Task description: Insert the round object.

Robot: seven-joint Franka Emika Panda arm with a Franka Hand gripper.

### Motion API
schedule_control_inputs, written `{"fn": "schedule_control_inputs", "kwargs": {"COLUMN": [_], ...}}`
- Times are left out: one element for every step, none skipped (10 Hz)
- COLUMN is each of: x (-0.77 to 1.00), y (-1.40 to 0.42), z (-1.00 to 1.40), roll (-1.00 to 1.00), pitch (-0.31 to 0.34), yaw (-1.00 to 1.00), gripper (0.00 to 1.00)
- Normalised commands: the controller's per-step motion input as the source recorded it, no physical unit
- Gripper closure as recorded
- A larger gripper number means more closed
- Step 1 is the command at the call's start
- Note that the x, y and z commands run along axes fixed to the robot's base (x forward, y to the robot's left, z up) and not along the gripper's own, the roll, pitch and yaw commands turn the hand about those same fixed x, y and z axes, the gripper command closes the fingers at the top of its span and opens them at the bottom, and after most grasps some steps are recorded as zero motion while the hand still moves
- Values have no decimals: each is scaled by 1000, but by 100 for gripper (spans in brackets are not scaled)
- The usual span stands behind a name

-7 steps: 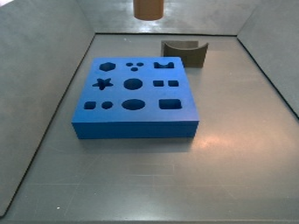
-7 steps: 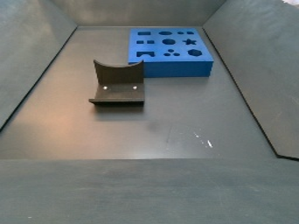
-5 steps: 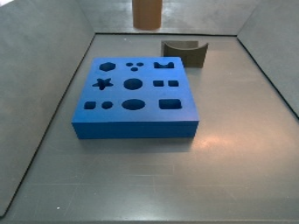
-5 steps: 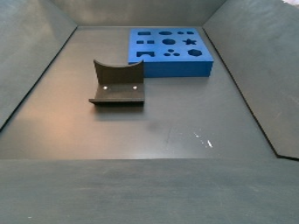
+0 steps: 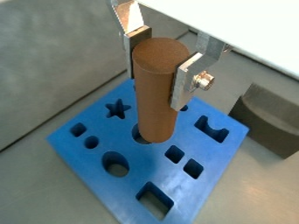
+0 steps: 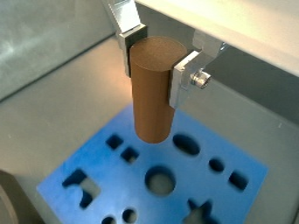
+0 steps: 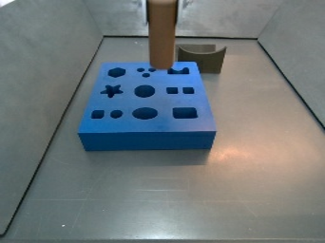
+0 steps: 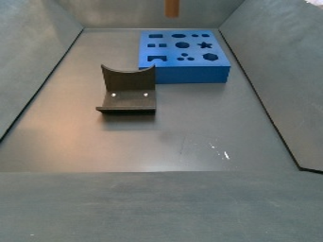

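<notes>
My gripper (image 5: 160,59) is shut on the round object (image 5: 155,105), a smooth brown cylinder peg held upright by its top end; both wrist views show this (image 6: 158,63). The peg (image 6: 149,105) hangs over the blue block (image 6: 117,179) with its lower end above the holes, apart from the top face. In a side view the peg (image 7: 162,38) hangs over the back part of the block (image 7: 165,102). The round hole (image 7: 144,92) lies open in the block's middle. In a side view only the peg's lower end (image 8: 173,8) shows, above the block (image 8: 209,59).
The dark fixture with a curved notch (image 7: 203,54) stands on the floor behind the block's right corner, and shows in a side view (image 8: 127,92) and a wrist view (image 5: 268,122). Grey walls (image 7: 51,76) enclose the floor.
The peg has come down with the gripper from the top edge of the side view toward the blue block. Its lower end now shows in both side views.
</notes>
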Motion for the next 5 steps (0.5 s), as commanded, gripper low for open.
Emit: {"fn": "schedule_control_inputs", "kwargs": {"x": [-254,-160,0,-89,-77], "y": [377,343,291,226,0], "z": [-691,-729,-549,-511,-306], "roll": [-196,-147,-141,-133,-110], "pitch": [-123,-124,-103,-114,-74], "yaw": [-297,-294,-214,-223,-111], "gripper": [100,100,100,100,100]}}
